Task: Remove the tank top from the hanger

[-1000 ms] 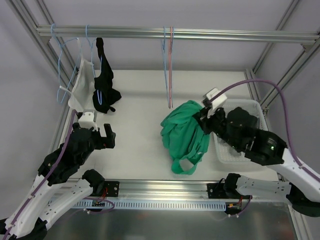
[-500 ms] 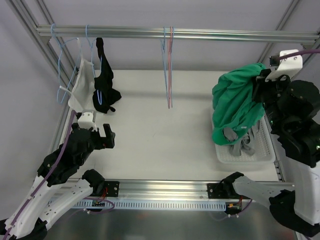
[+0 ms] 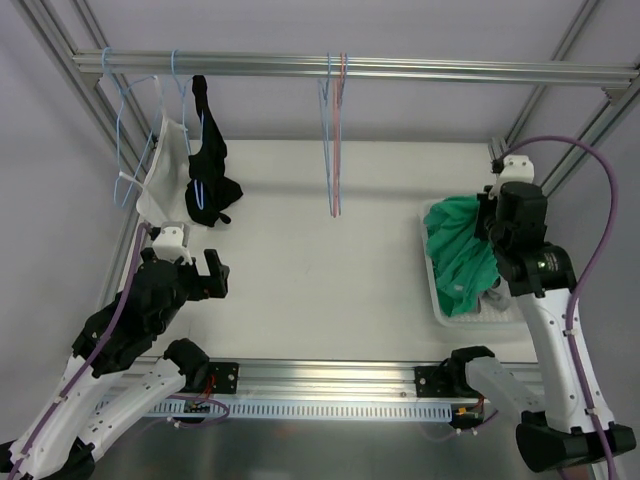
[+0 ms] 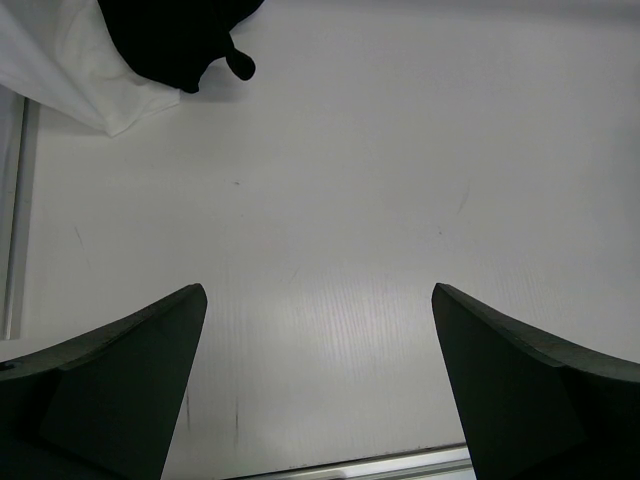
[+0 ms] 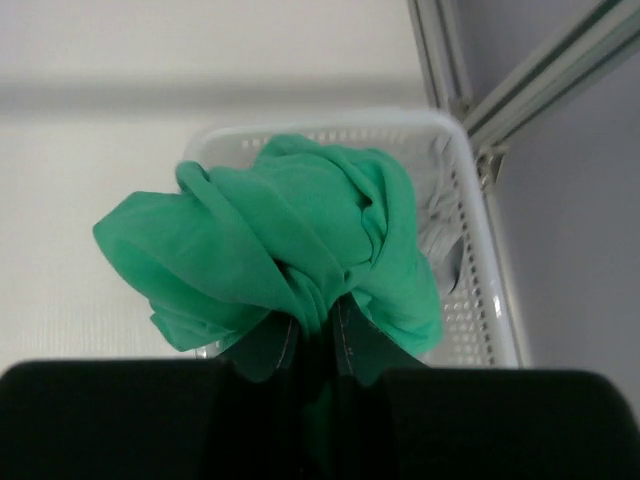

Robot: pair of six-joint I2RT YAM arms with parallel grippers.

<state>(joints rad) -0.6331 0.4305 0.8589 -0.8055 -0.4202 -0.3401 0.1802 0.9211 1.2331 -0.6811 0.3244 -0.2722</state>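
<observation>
One green tank top (image 3: 455,265) — soft, light, limp by the look — hangs bunched over the white basket (image 5: 340,121), pinched at a gathered fold by the right hand (image 5: 315,330). Left hand (image 4: 318,295) spread, well left of the basket. Grip bunched cloth, not straps.

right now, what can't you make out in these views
- Right hand fingertips: in the right wrist view they are buried in the green tank top. In the top view the arm's own wrist covers them.
- Basket contents: the tank top hides all but a grey scrap.
- Black garment and white garment: in the left wrist view the top edge cuts them off.
</observation>
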